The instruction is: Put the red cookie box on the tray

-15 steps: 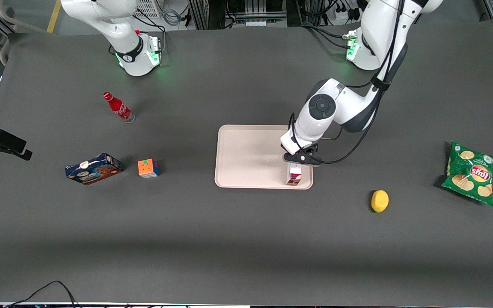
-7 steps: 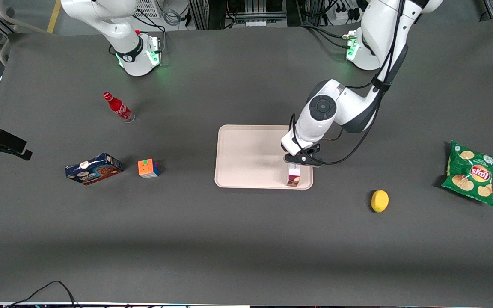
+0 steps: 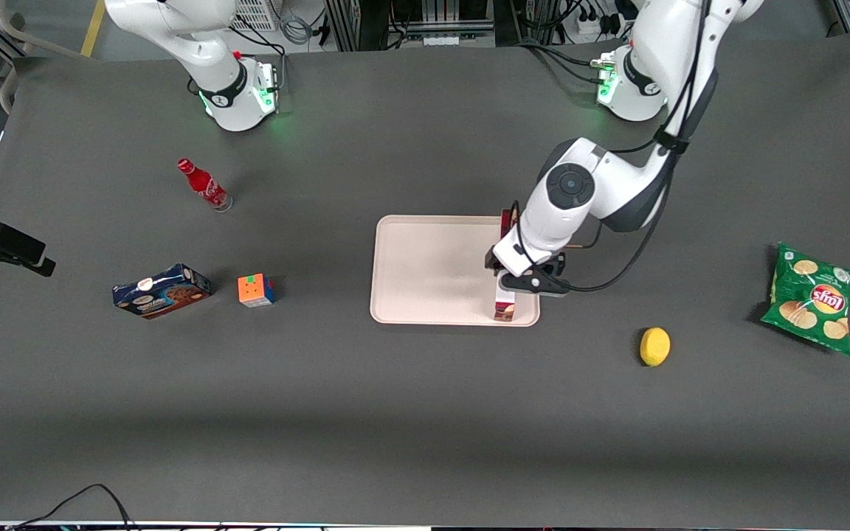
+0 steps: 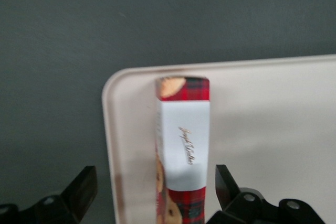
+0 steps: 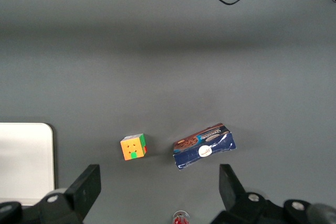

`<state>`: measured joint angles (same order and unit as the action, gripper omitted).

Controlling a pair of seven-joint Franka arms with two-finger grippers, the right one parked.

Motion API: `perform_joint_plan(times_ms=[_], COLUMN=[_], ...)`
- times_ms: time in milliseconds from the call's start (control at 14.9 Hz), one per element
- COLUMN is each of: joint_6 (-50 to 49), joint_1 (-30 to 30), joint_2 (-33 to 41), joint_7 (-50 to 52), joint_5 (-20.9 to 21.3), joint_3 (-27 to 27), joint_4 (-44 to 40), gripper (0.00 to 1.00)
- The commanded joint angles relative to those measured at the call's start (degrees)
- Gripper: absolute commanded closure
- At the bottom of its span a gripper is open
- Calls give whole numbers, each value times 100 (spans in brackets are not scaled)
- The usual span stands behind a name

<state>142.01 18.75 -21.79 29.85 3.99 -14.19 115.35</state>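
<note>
The red cookie box (image 3: 505, 304) lies lengthwise on the pink-beige tray (image 3: 425, 265), along the tray's edge toward the working arm's end of the table. My left gripper (image 3: 521, 284) hovers just above the box's middle. In the left wrist view the red cookie box (image 4: 184, 145) shows its white label and plaid ends, resting by the rounded corner of the tray (image 4: 273, 108). The gripper (image 4: 155, 190) is open, its black fingers (image 4: 84, 190) standing clear of the carton on both sides with visible gaps.
A lemon (image 3: 654, 346) and a green chip bag (image 3: 812, 299) lie toward the working arm's end. Toward the parked arm's end are a colour cube (image 3: 256, 290), a blue cookie box (image 3: 161, 290) and a red bottle (image 3: 204, 185).
My wrist has drifted slightly toward the working arm's end, uncovering the box's end farther from the front camera. The box stays put on the tray.
</note>
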Motion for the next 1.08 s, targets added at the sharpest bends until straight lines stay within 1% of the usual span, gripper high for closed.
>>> perform_joint_plan(times_ms=[0, 134, 269, 403, 538, 739, 1008], joint_6=[-1767, -2640, -3081, -3293, -3530, -3943, -4392], joint_1=[24, -20, -265, -398, -617, -1004, -1172], joint_2=[675, 903, 1237, 1605, 1992, 2564, 3022], joint_7=[-328, -1038, -1681, -1894, -2087, -2106, -2184], joint_5=[14, -12, -257, -328, -320, -320, -320], joint_3=[468, 819, 1040, 1312, 1383, 1428, 1428], joint_4=[-809, -1364, -1629, -1709, -1709, -1692, -1709], gripper=[0, 0, 0, 0, 0, 0, 0])
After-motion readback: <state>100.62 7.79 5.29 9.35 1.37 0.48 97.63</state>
